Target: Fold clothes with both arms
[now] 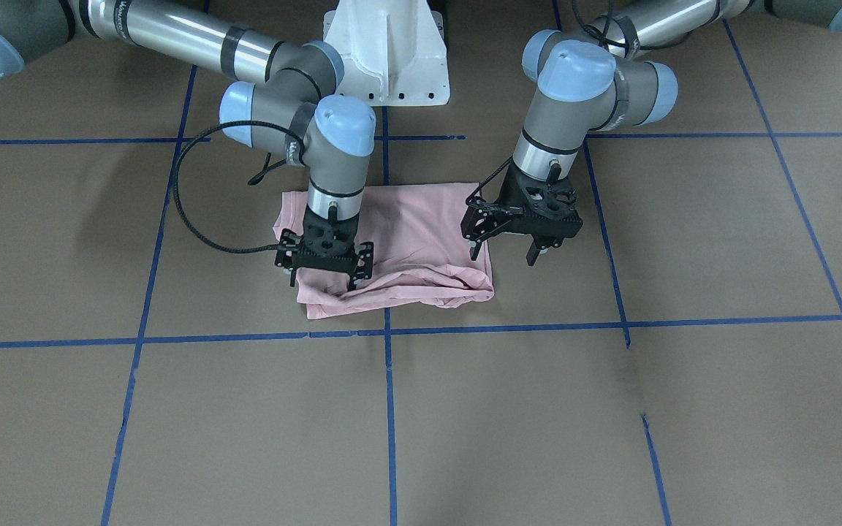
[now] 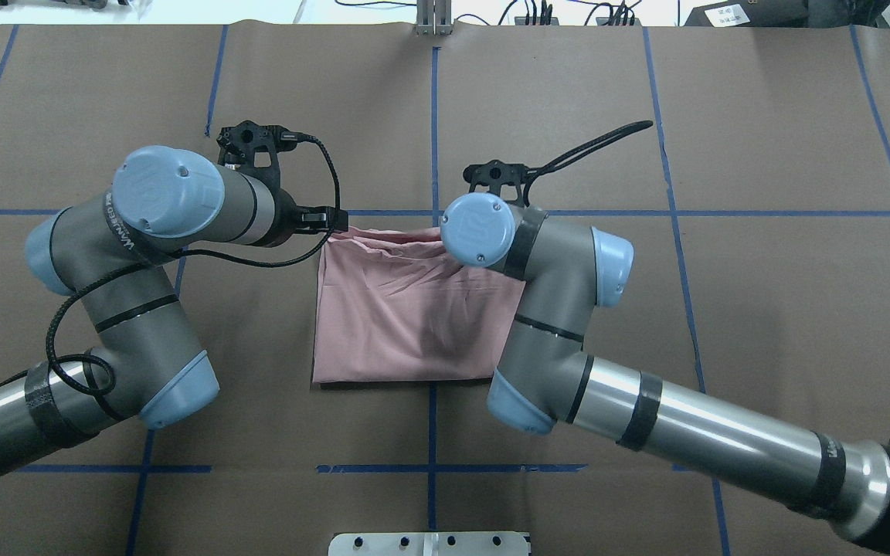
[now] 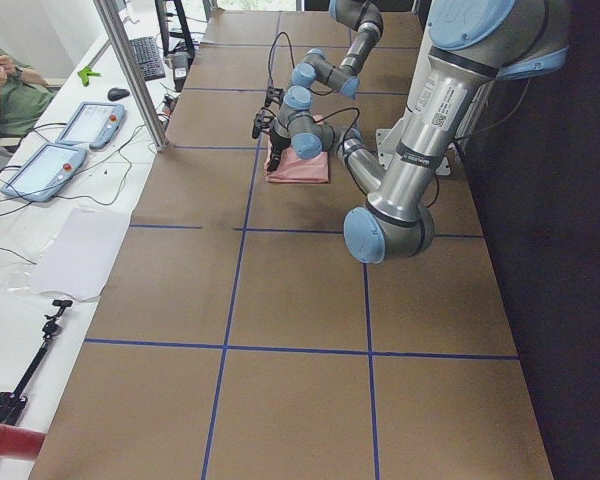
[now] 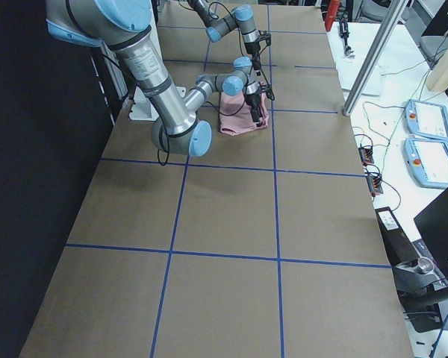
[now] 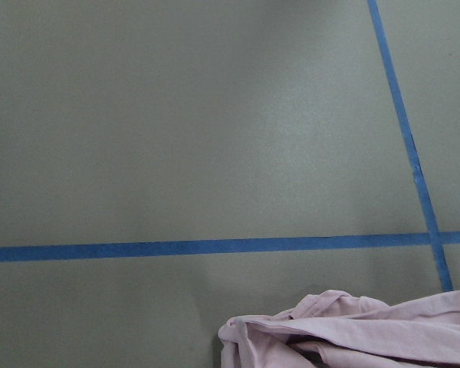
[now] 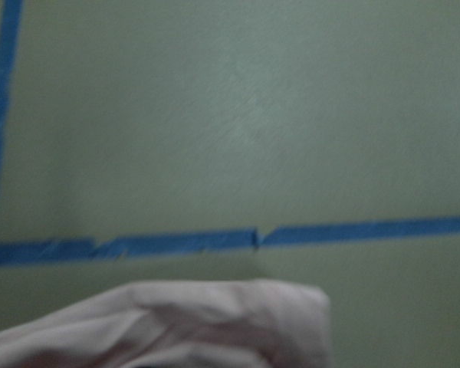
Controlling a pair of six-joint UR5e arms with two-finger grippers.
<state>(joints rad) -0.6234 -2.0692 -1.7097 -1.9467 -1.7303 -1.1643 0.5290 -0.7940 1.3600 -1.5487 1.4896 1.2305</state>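
Overhead exterior view is showing the brown table (image 2: 723, 309), which is carrying a grid of blue tape lines (image 2: 433, 116). The white pedestal base (image 1: 386, 51) is standing at the robot's edge.

The left arm (image 2: 128, 309) and the right arm (image 2: 692, 432) are both reaching in, and their wrists are pointing down.

The pale pink T-shirt (image 2: 406, 324) is lying folded into a rough rectangle with a plain side up. It is sitting across one tape line and spanning the space from one gripper to the other. Its edge farthest from the pedestal is bunching into a thick, wrinkled roll.

The left gripper (image 1: 503, 254) is hanging with its jaws apart and gripping nothing. One finger is standing over the shirt's side edge, and the other is standing outside it, over bare table. The roll is lying just beyond the inner finger. That finger is not touching the cloth.

The right gripper (image 1: 323, 279) is standing low at the opposite corner. Its jaws are looking apart, with one tip over the cloth by the roll, the other just outside the shirt's side edge, and pink cloth lying between them.

Both wrist cameras are showing only a bunched corner of cloth, tape and bare table, without fingers.
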